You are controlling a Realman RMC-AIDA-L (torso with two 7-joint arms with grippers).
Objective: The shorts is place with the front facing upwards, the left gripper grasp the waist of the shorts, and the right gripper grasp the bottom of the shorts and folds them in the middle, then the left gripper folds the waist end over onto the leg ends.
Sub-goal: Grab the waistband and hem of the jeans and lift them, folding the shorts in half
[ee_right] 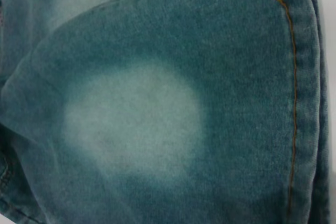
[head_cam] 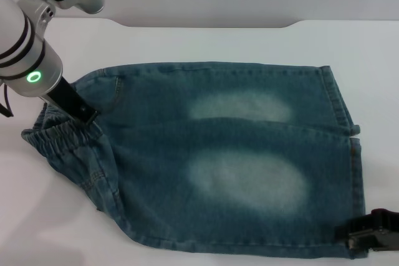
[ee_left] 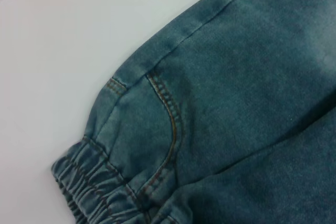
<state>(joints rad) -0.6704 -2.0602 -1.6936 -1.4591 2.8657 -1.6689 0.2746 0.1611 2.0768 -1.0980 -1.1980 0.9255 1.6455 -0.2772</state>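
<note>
Looks like the very first step: getting a hold at both ends of the shorts (head_cam: pixel 218 154) before the fold down the middle. Legs spread flat on the white table (head_cam: pixel 187 42), front up, ruched waist (head_cam: pixel 59 135) bunched and raised at the robot's left end, straight leg hems (head_cam: pixel 349 147) at the right end. Nothing folded yet, going by how flat the legs lie.

Left tool (head_cam: pixel 84 115) right at the shorts' waist, touching the bunched elastic near the far corner. Can't tell whether clamped or spread, honestly, too little of the tip showing. Right tool (head_cam: pixel 373 232) just at the near corner of the shorts' hem end, touching or just beside the edge, and again can't tell whether wide or narrow.

Probably next: with a firm pinch on waist and hem, lifting one long edge of the shorts over onto the other so one leg stacks on its twin. Worth keeping both ends level, otherwise a skewed crease.

Quick count:
- 1 pair of shorts
- 2 leg hems
- 2 pale ovals (head_cam: pixel 240 107), one per leg
- 1 curved pocket seam (ee_left: pixel 168 108) close to the shorts' waist in the left wrist view
- 2 tools
</note>
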